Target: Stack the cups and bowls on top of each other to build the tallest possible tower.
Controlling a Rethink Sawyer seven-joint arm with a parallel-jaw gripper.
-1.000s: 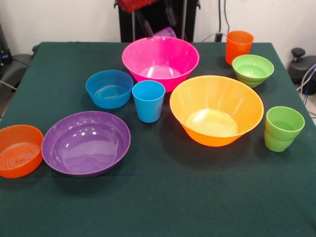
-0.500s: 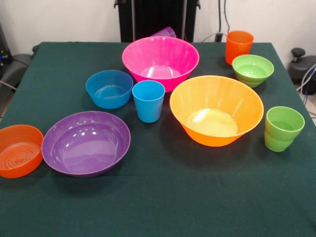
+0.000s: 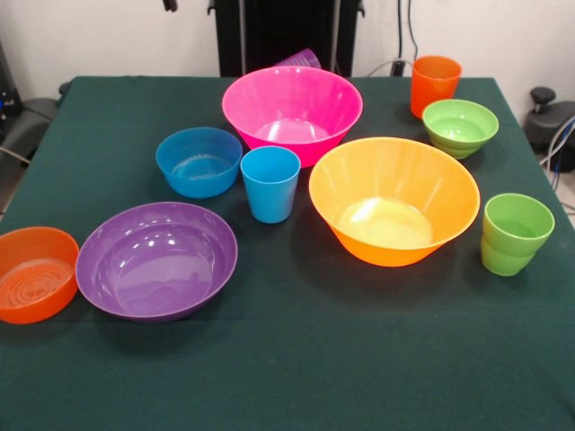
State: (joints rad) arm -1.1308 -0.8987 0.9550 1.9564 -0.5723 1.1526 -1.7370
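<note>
Bowls and cups stand unstacked on the green table (image 3: 296, 377): yellow-orange bowl (image 3: 393, 200) right of centre, pink bowl (image 3: 292, 112) behind it hiding most of the purple cup (image 3: 301, 59), purple bowl (image 3: 156, 259) near left, then blue bowl (image 3: 199, 161), green bowl (image 3: 460, 127), orange bowl (image 3: 34, 273), blue cup (image 3: 270, 183), green cup (image 3: 514, 233), orange cup (image 3: 435, 84). Since a second ago the arm has left the top edge; only a dark tip (image 3: 169, 4) shows, so whether the gripper is spread or closed I cannot tell.

The worktop (image 3: 296, 359) is covered in dark green cloth, and every piece stands on it separately. At the far side sit the pink bowl (image 3: 292, 109), a purple cup (image 3: 301, 59) half hidden behind it, an orange cup (image 3: 435, 83) and a small green bowl (image 3: 460, 126). In the middle are the blue bowl (image 3: 199, 161), blue cup (image 3: 270, 182) and yellow-orange bowl (image 3: 393, 199). Nearer stand the green cup (image 3: 515, 233), purple bowl (image 3: 156, 259) and small orange bowl (image 3: 34, 273).
</note>
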